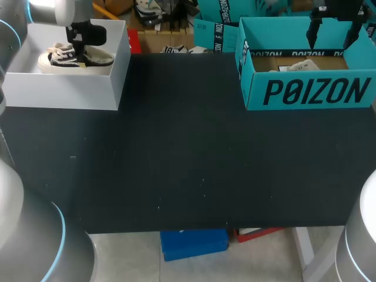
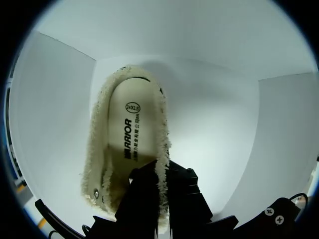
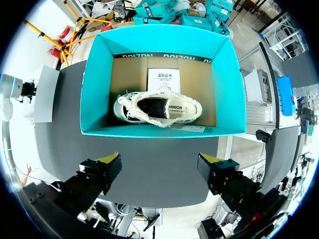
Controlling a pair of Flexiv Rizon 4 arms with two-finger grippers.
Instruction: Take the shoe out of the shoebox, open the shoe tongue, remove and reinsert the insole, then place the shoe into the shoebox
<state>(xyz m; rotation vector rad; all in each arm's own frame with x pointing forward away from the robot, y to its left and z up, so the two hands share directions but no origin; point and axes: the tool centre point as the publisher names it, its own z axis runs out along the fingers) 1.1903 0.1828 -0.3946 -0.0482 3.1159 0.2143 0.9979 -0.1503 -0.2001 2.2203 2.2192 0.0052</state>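
My left fingers (image 2: 162, 181) are down inside the white shoebox (image 2: 224, 124), pinched together on the fleecy collar of the shoe (image 2: 130, 144), one inside the rim and one outside. My right fingers (image 3: 159, 160) hang spread wide above the teal shoebox (image 3: 94, 84), touching nothing. A second shoe (image 3: 159, 108) lies on its floor. Both boxes stand on the dark surface (image 1: 188, 158).

Table (image 1: 188, 164), centre: black surface between the boxes gives passage from 9 to 3 o'clock. White box (image 1: 64, 91), 10 o'clock: walled, holding fleece-lined sneaker (image 2: 132, 149) with left gripper (image 2: 162, 174) clamped on its collar. Teal shoebox (image 3: 159, 50), 2 o'clock: open-topped, frayed sneaker (image 3: 159, 108) mid-floor, right gripper (image 3: 162, 162) spread above.
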